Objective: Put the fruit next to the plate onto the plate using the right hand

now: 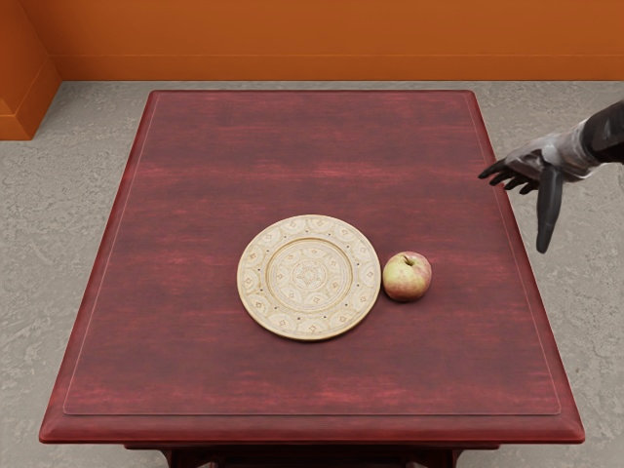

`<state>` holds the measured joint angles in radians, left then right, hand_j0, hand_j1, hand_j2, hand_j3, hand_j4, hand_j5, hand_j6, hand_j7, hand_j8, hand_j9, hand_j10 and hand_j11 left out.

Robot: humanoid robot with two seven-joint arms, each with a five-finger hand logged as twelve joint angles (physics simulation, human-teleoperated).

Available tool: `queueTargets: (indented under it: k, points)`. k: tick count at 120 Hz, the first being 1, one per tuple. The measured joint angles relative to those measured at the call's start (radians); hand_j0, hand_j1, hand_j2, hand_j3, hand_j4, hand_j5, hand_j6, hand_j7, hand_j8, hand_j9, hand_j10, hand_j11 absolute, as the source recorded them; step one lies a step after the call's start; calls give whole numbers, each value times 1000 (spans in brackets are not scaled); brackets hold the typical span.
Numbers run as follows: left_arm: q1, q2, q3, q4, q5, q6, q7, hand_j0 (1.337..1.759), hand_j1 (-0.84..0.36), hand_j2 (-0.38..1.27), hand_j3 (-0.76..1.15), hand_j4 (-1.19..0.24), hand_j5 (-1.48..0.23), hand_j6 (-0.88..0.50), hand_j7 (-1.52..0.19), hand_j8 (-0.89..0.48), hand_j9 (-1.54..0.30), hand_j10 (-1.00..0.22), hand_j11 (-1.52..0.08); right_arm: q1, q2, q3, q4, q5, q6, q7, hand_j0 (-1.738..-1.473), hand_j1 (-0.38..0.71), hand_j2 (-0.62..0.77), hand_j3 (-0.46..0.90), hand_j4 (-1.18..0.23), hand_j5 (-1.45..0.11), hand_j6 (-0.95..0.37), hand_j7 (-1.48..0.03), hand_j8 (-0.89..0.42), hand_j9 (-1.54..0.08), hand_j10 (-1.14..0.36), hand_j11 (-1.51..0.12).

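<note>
Head view: apple sits on the red wooden table, just right of the patterned beige plate, probably not quite touching the rim. Right hand comes in at the right edge, over the table's right side, well apart from the apple, fingers spread, holding nothing.

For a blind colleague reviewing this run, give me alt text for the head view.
An apple sits on a dark red wooden table just right of an empty patterned round plate, close to its rim. The right robot hand hovers open at the table's right edge, well away from the apple, holding nothing.
</note>
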<state>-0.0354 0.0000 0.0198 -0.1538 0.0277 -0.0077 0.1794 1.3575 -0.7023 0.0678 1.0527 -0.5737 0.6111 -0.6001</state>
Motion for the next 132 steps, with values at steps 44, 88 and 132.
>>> queueTargets:
  k: [44, 88, 132]
  points:
    - [0, 0, 0, 0, 0, 0, 0, 1658, 349, 0, 0, 0, 0, -1, 0, -1, 0, 0, 0, 17, 41, 59, 92, 22, 0, -10, -1658, -349, 0, 0, -3, 0, -4, 0, -3, 0, -2, 0]
    - [0, 0, 0, 0, 0, 0, 0, 1658, 349, 0, 0, 0, 0, -1, 0, 0, 0, 0, 0, -63, -134, 129, 547, -132, -168, -11, -1658, -349, 0, 0, -3, 0, -5, 0, -4, 0, -2, 0]
    - [0, 0, 0, 0, 0, 0, 0, 1658, 349, 0, 0, 0, 0, -1, 0, -1, 0, 0, 0, -192, -109, 219, 655, -228, -329, -11, -1658, -349, 1, 0, -4, -1, -5, 0, -4, 0, -3, 0]
